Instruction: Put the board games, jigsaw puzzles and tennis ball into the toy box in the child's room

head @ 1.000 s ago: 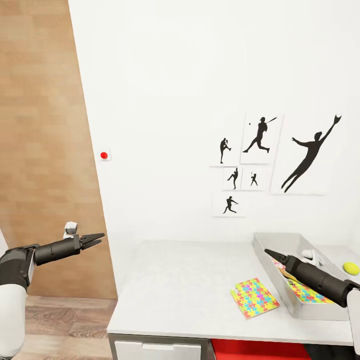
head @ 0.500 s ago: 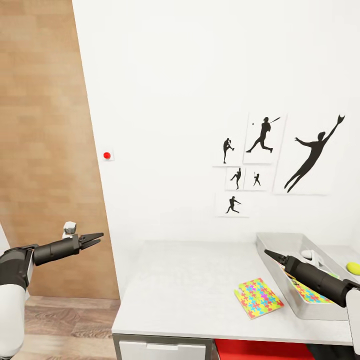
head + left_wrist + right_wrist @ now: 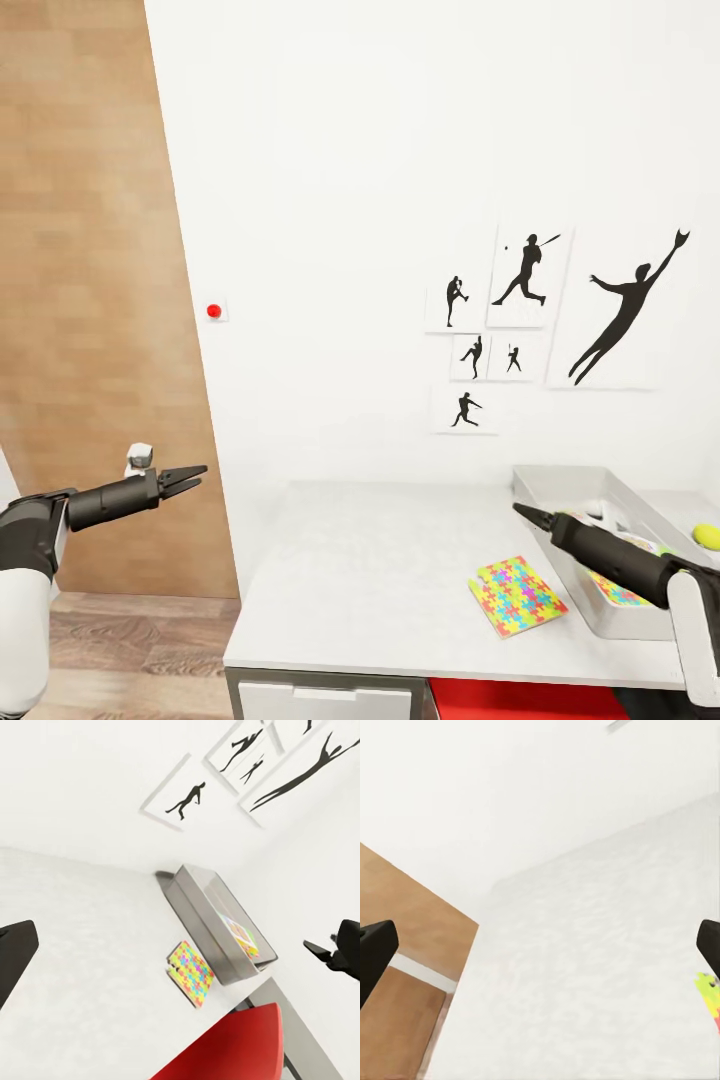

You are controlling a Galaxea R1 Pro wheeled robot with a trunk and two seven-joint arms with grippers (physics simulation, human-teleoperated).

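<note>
With one jigsaw puzzle (image 3: pixel 620 588) in the toy box (image 3: pixel 560 485), another (image 3: pixel 516 596) and the tennis ball (image 3: pixel 706 536) wait on the tabletop (image 3: pixel 380 570), both my hands empty and parted.

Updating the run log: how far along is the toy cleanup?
Partly done. One jigsaw puzzle already lies inside the toy box. Nothing is in hand: the right gripper is open over the table, the left gripper is open off its edge. Left: the second jigsaw puzzle beside the box, the tennis ball behind it, and the board games.
</note>
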